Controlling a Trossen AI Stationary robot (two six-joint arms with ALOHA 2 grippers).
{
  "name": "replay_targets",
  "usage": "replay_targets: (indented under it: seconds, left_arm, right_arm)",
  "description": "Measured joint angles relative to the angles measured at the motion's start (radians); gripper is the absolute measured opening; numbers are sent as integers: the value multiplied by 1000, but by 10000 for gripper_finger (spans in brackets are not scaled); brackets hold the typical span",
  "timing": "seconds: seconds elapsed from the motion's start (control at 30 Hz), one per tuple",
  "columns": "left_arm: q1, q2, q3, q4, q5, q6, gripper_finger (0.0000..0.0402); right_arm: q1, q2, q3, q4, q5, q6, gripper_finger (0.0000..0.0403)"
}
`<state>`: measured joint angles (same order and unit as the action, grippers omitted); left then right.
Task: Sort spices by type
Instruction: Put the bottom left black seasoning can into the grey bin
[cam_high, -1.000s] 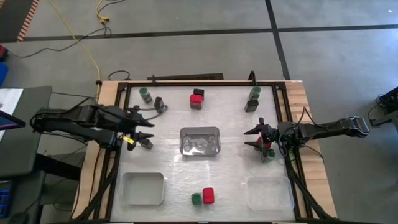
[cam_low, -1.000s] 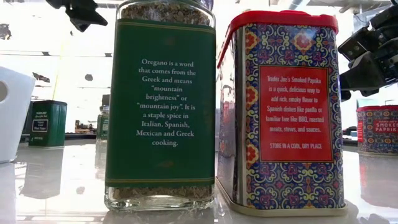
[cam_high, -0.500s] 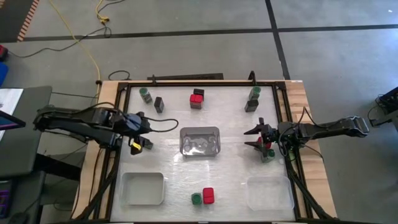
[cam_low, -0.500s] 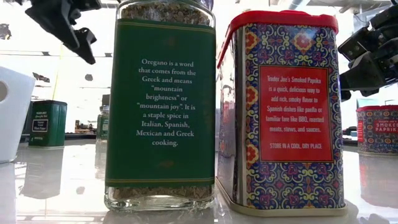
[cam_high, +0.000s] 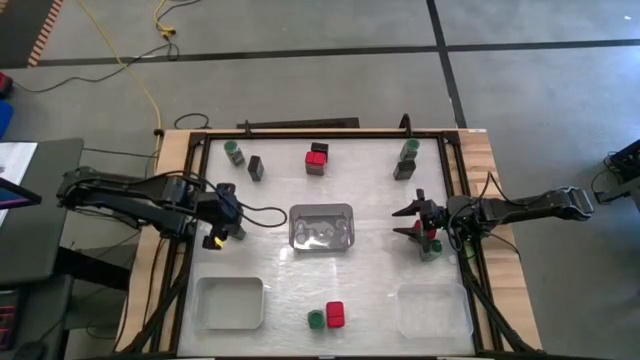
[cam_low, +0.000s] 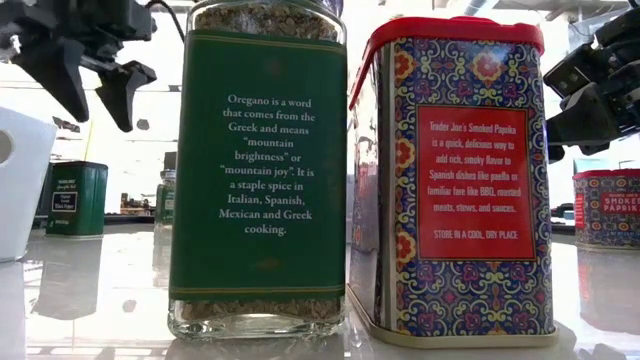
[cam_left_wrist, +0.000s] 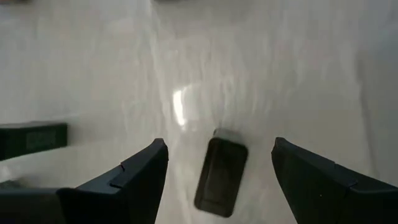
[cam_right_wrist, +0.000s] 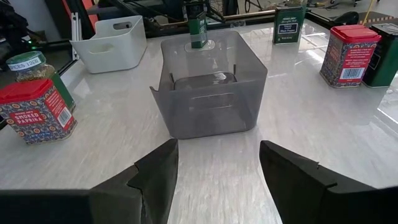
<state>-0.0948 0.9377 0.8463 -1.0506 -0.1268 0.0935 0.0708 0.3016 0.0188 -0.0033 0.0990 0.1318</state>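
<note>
Two pincers: the left pincer (cam_high: 231, 214) hovers left of the grey bin (cam_high: 320, 208). The right pincer (cam_high: 415, 225) waits just right of that bin.
Just changed: the left pincer's fingers have spread wide within the last second, and it has come down nearer the surface.
Left pincer now: open and gripping nothing. In its wrist view a dark tin (cam_left_wrist: 221, 174) stands upright on the surface between the parted fingers, apart from both.
Meaning for the task: the dark tin looks about to be gripped out on the open surface left of the grey bin, not in any tray. I judge that one tin's sorting is unfinished.
Right pincer now: fingers apart and empty in its wrist view, pointing at the grey bin.
Other spices: a green-lidded jar (cam_high: 233, 152) and another dark tin (cam_high: 256, 168) stand behind and left of the grey bin. A red-topped tin (cam_high: 316, 160) stands straight behind it. An oregano jar (cam_high: 316, 319) and a paprika tin (cam_high: 335, 314) stand side by side in front of it — still mixed by kind.
Hidden: from above, the left pincer partly covers the tin it is about to grip. Something red and green sits under the right pincer, too masked to name.
Cut off: in the low view the oregano jar and the paprika tin block most of the surface, and the right pincer runs off the edge.
Hard to make out: that tin's label is unreadable.
</note>
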Motion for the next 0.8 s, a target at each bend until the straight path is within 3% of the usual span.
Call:
replay_targets:
  seconds: [0.37,0.8]
  left_arm:
    - [0,124,0,-68,-16,114,277]
    - [0,227,-3,-87,-12,132,277]
  right_arm:
    - [0,0,0,0,0,0,255]
    - [0,0,0,0,0,0,255]
